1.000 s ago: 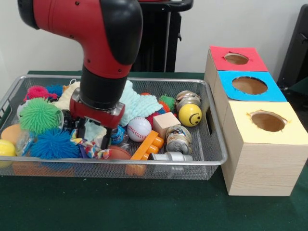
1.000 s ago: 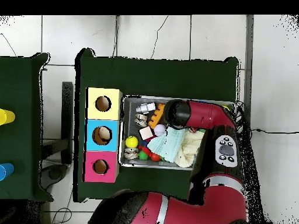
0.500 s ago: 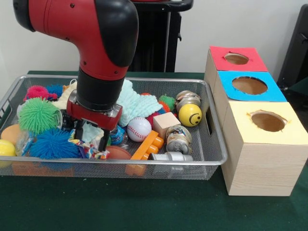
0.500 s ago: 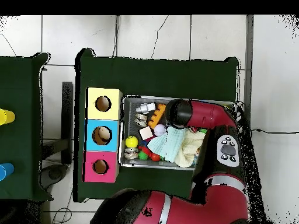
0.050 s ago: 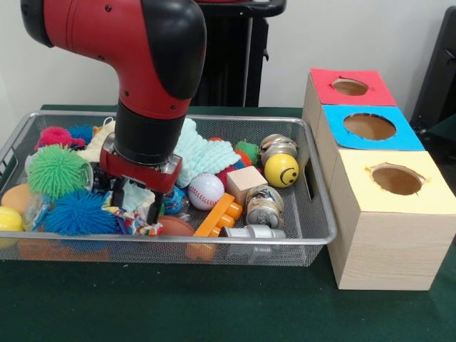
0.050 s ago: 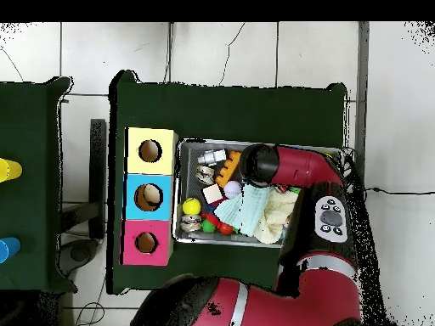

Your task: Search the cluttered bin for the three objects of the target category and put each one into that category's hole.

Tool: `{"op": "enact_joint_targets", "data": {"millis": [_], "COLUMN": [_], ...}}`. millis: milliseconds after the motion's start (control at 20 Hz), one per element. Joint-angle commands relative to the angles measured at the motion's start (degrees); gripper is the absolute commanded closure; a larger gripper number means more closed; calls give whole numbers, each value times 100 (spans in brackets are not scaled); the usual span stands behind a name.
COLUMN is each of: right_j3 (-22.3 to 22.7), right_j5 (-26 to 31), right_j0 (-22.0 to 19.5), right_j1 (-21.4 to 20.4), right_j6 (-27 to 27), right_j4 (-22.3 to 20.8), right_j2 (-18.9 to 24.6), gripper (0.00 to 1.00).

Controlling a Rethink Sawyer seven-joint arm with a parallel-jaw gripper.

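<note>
boxes (image 5: 377,178) red, blue, yellow | smiley ball (image 5: 281,170) yellow | baseball (image 5: 206,191) white

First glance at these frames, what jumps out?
The big red and black arm dominates, its end effector down inside the wire mesh bin at its left half in the front view, over a multicoloured cloth toy. Right of the bin stands a row of wooden boxes with red, blue and yellow holed tops. A yellow smiley ball stands out.

No legible text or numbers anywhere; only a smiley face on the yellow ball (image 5: 281,170).
</note>
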Motion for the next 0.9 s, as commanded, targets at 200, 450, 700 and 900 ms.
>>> {"op": "enact_joint_targets", "data": {"millis": [200,450,700,900], "right_j3": [172,135,101,161], "right_j5": [78,48,89,-69], "right_j0": [6,51,65,140], "right_j1": [214,225,238,234], "right_j6": [285,284,292,504], "right_j4": [-9,-59,-58,-30], "right_j2": [481,442,422,353], "gripper": [0,0,100,100]}}
